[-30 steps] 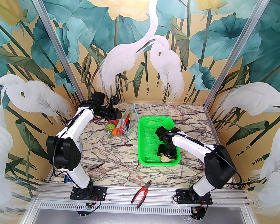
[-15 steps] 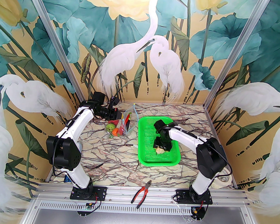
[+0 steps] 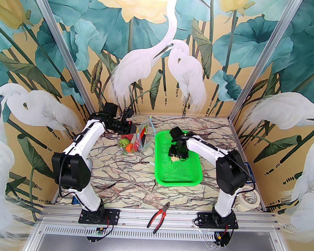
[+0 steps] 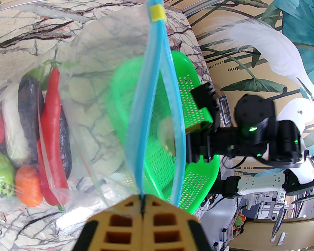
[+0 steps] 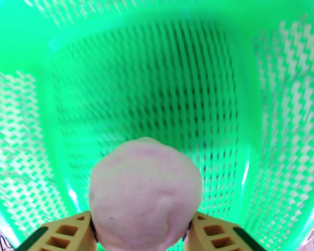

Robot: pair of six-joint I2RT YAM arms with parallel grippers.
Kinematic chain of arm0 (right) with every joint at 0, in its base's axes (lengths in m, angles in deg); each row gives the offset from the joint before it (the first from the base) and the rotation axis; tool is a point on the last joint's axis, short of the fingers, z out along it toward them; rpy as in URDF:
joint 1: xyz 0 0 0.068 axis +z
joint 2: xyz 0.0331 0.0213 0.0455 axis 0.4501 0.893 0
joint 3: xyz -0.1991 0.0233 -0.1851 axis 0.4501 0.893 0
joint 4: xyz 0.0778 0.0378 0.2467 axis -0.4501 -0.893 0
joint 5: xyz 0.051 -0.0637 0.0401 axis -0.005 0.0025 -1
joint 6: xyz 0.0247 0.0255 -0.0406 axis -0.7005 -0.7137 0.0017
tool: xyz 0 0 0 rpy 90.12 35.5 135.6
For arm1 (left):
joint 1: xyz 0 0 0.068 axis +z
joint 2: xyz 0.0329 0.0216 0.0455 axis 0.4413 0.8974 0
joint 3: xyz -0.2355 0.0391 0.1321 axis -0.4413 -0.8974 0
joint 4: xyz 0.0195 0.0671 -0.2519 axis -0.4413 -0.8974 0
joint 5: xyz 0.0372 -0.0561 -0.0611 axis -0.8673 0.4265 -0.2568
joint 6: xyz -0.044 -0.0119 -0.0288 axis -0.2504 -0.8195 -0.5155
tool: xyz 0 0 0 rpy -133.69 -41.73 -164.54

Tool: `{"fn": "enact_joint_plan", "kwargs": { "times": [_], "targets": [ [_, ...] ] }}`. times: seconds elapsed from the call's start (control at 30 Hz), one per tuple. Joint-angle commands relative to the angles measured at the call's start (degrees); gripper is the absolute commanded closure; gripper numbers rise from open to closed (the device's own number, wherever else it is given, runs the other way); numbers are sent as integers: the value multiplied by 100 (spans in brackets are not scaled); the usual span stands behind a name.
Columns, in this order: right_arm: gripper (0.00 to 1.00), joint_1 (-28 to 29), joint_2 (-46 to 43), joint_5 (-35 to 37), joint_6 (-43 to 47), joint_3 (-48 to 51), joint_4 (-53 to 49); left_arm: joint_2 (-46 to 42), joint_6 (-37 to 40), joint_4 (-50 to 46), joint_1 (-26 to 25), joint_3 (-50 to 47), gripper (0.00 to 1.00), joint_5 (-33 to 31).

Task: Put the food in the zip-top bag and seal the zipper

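Note:
The clear zip-top bag (image 3: 141, 137) lies at the back left with its mouth held up. My left gripper (image 4: 142, 199) is shut on one lip of the light blue zipper (image 4: 157, 81), and the mouth gapes. Inside the bag lie a red chili (image 4: 50, 137), a purple eggplant (image 4: 28, 98), a white cucumber (image 4: 12, 130), an orange vegetable (image 4: 28, 185) and a green cabbage (image 4: 5, 174). Over the green basket (image 3: 180, 179), my right gripper (image 3: 177, 155) is shut on the cream round item (image 5: 144, 191), which hangs above the mesh floor.
Red-handled pliers (image 3: 158, 216) lie at the near edge between the arm bases. A roll of tape (image 3: 249, 201) sits by the right arm's base, with a small grey device (image 3: 249, 171) behind it. Walls close in on three sides.
My right gripper has carried the round item from the basket's near right corner up and toward its far left part. The left gripper and bag have stayed put.

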Motion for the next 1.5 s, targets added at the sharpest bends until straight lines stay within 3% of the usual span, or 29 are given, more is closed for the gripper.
{"fn": "enact_joint_plan", "kwargs": {
  "times": [0.0, 0.3, 0.63, 0.9, 1.07, 1.27, 1.47],
  "targets": [
    [75, -37, -390, 376, 341, -632, 1, 84, -114, 75, 7, 210, 97, 169],
    [76, 324, -402, -30, 775, -2304, 179, 175, -170, 102, 9, 308, 97, 179],
    [75, 881, 758, -568, 902, -4075, -37, 205, -206, 119, 15, 388, 97, 187],
    [71, 930, 1376, -621, 777, -4390, -346, 218, -188, 102, 7, 445, 97, 204],
    [56, 931, 1574, -689, 741, -4452, -435, 226, -185, 93, 14, 443, 97, 212],
    [29, 930, 1640, -881, 737, -4535, -379, 247, -165, 78, 12, 457, 97, 216],
    [22, 899, 1424, -954, 759, -4449, -257, 232, -146, 54, 14, 457, 97, 206]
  ]
}}
